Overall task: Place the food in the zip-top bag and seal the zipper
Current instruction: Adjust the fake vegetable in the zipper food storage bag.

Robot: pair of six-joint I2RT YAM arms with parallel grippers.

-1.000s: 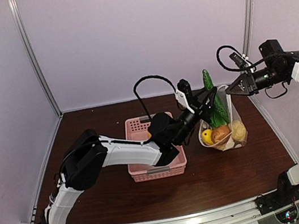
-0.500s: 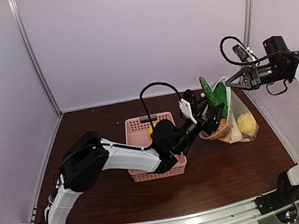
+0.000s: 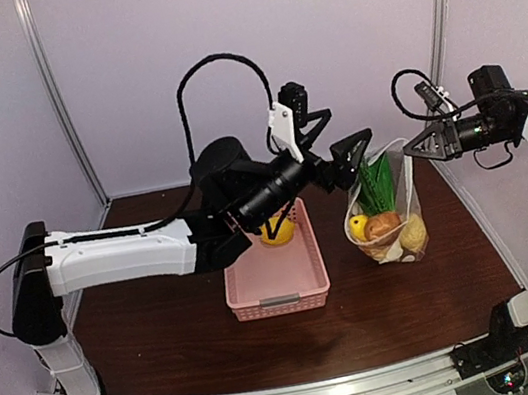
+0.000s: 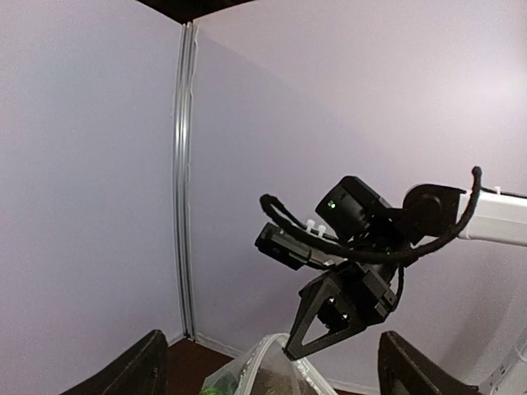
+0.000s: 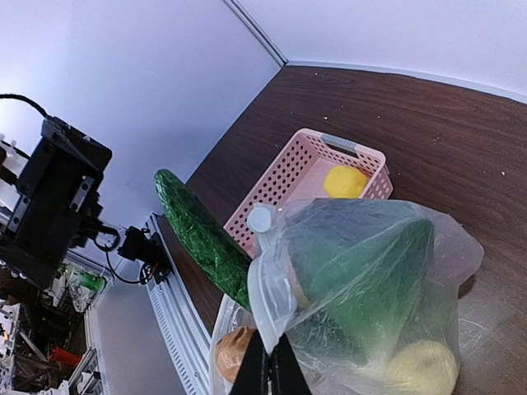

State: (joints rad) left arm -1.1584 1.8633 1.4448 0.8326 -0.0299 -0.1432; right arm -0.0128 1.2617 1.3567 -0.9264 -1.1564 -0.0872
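Your right claw (image 3: 416,147) is clenching the zip-top bag (image 3: 402,190) by its rim; your left claw (image 3: 339,139) is hanging released, the bag at its five o'clock.

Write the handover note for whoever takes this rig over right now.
Left hand: open, empty, raised between the basket and the bag.
Right hand: shut on the bag's mouth edge, holding it up.
Done: leafy green, first lemon, brown piece and pale yellow piece are in the bag; the cucumber pokes out of its mouth.
Left: second lemon lies in the basket. Bag it, tuck the cucumber in, press the zipper shut.
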